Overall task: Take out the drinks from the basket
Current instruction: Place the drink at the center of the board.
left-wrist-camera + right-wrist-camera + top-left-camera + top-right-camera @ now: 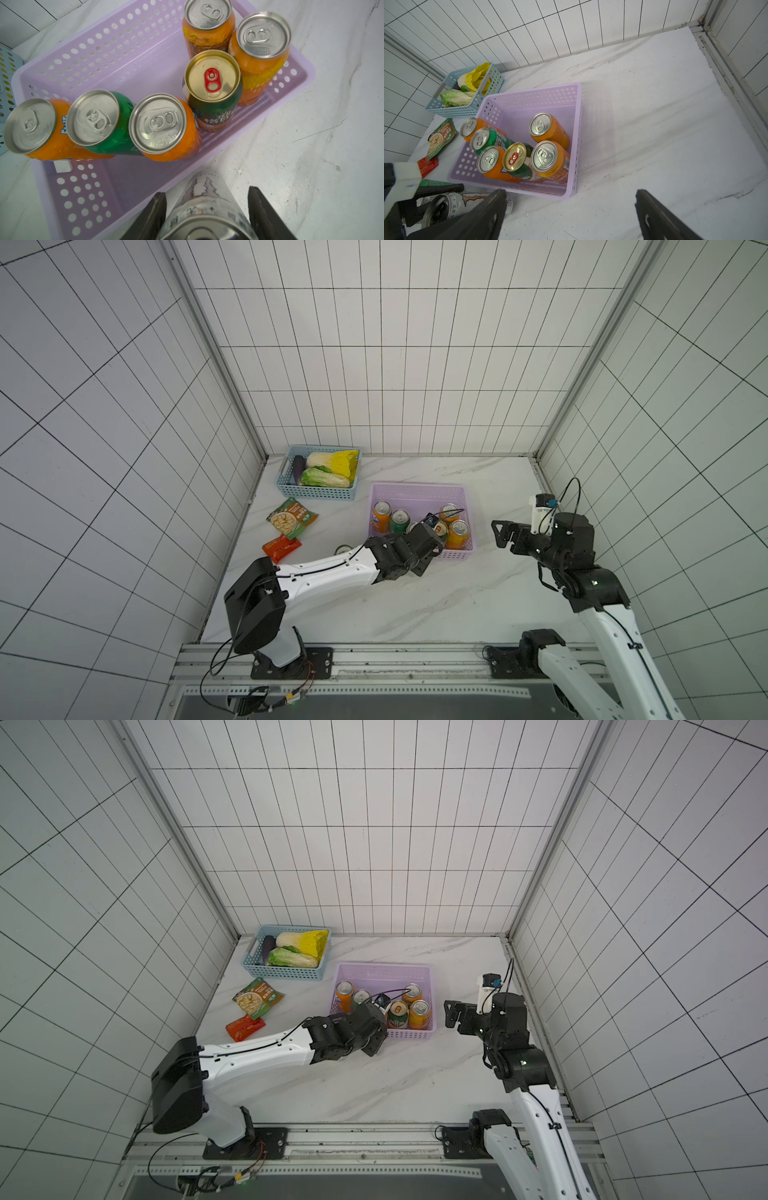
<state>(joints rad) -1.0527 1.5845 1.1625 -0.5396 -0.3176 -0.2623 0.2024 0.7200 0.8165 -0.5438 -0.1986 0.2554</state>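
The left gripper (206,196) is clamped on a slim silver-white metal can (202,212), with a dark finger (154,209) on each side. It holds the can outside the shallow lilac-purple perforated plastic basket (83,52), just beside the basket's near wall and over the white marble tabletop (415,614). Whether the can's base touches the surface cannot be told. Six drinks stand upright in the basket. Toward its left end, an orange can (31,126), a green can (94,118) and a second orange can (159,122) sit close together in a row. Toward the right end are a dark green can with a gold top and red tab (212,76), a third orange can (207,12) and a fourth orange can (262,34). In a top view, the silver top of another can (344,549) shows on the tabletop behind the left forearm. The right gripper (500,533) hangs empty, jaws spread wide, above the tabletop to the right of the basket and apart from it. At the far left sits a small light blue perforated basket (316,491) holding leafy cabbages. A flat green snack packet (292,517) and a small red packet (281,548) lie on the tabletop nearer than it.
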